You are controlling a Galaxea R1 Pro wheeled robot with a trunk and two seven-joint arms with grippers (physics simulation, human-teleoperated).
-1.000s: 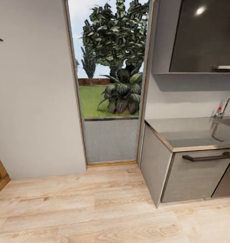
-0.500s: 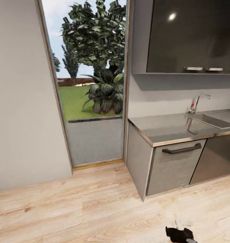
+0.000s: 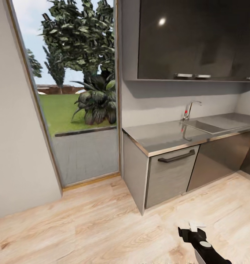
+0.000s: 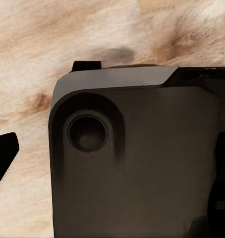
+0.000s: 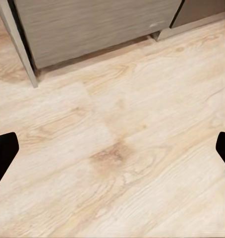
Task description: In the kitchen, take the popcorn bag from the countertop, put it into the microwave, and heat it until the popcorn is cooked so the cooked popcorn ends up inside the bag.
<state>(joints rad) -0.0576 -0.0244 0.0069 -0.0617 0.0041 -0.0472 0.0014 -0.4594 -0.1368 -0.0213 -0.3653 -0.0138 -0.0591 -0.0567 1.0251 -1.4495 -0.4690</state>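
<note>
Right tool [image 3: 194, 228]: carried low over the wood floor [image 3: 103, 227], fingers spread apart, nothing held.
Left tool: state cannot be told.
Surface [image 3: 169, 134]: lies ahead and to the right, nearer the right arm.
Bag: unseen; whereabouts cannot be told.
Around: sink [image 3: 209, 126], tap [image 3: 188, 109], garden doorway [image 3: 77, 91].

The countertop [image 3: 165, 136] is grey brushed steel with a thin bright edge, over a grey streaked cabinet front [image 3: 169, 176] with a dark handle [image 3: 178, 156]. Upper cabinets [image 3: 194, 36] are glossy black. The floor [image 3: 84, 227] is pale wood with tan grain. The right gripper [image 3: 192, 229] is black with a whitish tip.
</note>
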